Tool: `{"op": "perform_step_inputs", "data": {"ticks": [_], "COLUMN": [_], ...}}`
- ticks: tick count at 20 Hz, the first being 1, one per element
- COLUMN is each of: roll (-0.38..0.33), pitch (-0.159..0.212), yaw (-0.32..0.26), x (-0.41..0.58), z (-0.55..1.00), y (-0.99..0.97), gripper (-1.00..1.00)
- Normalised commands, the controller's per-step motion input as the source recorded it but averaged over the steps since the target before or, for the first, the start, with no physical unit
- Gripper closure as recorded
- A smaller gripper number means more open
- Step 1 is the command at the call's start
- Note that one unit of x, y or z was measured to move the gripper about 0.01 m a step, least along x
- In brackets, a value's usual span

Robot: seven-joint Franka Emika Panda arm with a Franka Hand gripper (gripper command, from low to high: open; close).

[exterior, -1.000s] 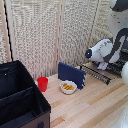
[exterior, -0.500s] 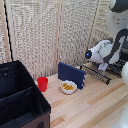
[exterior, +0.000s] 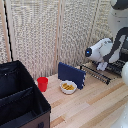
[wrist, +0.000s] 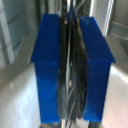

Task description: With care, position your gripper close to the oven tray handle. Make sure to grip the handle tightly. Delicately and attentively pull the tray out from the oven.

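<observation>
In the exterior view my gripper (exterior: pixel 102 67) reaches down onto the dark wire tray (exterior: pixel 96 73), which sticks out towards the exterior view's left from the oven (exterior: pixel 120 63). The oven is mostly hidden behind my arm. The tray handle (exterior: pixel 94 76) is the thin front bar. In the wrist view the gripper (wrist: pixel 71 65) has its two blue fingers (wrist: pixel 47 65) drawn close together, with their dark pads nearly touching between them. It looks shut on the tray handle.
An upright dark-blue panel (exterior: pixel 71 73) stands just to the exterior view's left of the tray. In front of it is a white bowl of yellow food (exterior: pixel 68 87). A red cup (exterior: pixel 43 83) is nearby, and a large black fabric bin (exterior: pixel 20 102) fills the exterior view's left. A slatted screen stands behind.
</observation>
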Motion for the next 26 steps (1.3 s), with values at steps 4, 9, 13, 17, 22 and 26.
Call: {"op": "perform_step_inputs", "data": {"ticks": [4, 9, 13, 17, 22, 26], "roll": [0.168, 0.065, 0.0, 0.0, 0.01, 0.046], "pitch": [0.0, -0.005, -0.001, 0.0, 0.0, 0.0], "yaw": [0.0, 0.0, -0.002, -0.007, -0.035, -0.025], "x": [0.0, 0.0, 0.0, 0.041, 0.055, 0.069], "z": [0.0, 0.0, 0.0, 0.06, 0.2, 0.29], "y": [0.82, 0.81, 0.4, 0.08, 0.0, 0.0], "gripper": [1.0, 1.0, 1.0, -1.0, -1.0, -1.0]}}
